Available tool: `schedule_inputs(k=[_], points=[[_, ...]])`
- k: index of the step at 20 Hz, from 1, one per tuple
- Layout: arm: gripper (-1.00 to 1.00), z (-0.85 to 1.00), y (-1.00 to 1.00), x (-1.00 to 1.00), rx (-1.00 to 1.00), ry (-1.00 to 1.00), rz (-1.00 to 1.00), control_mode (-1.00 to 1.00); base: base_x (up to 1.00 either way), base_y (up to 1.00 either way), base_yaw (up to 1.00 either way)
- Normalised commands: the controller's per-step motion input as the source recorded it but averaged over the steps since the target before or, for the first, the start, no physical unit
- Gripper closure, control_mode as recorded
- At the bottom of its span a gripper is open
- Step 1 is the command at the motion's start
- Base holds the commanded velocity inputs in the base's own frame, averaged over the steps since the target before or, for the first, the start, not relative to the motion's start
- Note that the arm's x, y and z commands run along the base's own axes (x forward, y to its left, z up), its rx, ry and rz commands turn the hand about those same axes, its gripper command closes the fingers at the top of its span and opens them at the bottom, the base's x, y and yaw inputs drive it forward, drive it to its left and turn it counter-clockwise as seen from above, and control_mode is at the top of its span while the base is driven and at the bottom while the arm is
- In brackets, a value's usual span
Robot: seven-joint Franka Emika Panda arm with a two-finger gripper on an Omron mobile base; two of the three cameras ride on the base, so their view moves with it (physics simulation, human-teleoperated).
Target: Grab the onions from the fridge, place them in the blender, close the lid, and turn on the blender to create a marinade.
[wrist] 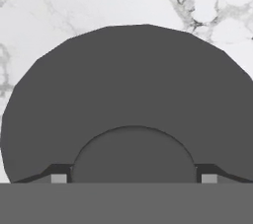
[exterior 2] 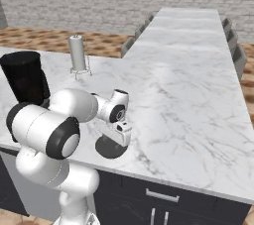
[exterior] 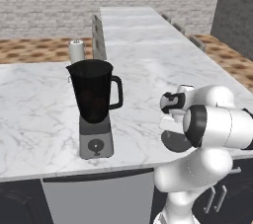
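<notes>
On the counter (exterior: 138,75), the lid (wrist: 128,94) lies flat beneath the hand (wrist: 133,178).

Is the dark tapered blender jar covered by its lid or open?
Open. The dark tapered blender jar shows a bare rim, and the round flat black lid lies on the white marble counter under the tool.

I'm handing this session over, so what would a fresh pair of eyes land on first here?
First, the white arm bent low over the marble counter, its gripper right above the flat black lid near the counter's front edge, fingers straddling the lid's raised centre. Next, the dark blender, lidless, standing left of the arm. Behind it stands a small white cylinder.
</notes>
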Motion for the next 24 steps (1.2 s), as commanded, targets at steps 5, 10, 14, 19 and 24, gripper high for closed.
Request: schedule_inputs(k=[5, 10, 14, 19, 24], points=[[1.0, -0.56, 0.16, 0.0, 0.0, -0.19, 0.0, -1.0, 0.0, 0.0, 0.0], [1.0, -0.32, 0.37, 0.0, 0.0, -0.14, -0.05, -1.0, 0.0, 0.0, 0.0], [1.0, 0.0, 0.46, 0.0, 0.0, -0.03, -0.09, -1.0, 0.0, 0.0, 0.0], [1.0, 0.47, 0.19, 0.0, 0.0, 0.0, -0.1, -1.0, 0.0, 0.0, 0.0], [1.0, 1.0, 0.0, 0.0, 0.0, 0.02, -0.01, -1.0, 0.0, 0.0, 0.0]])
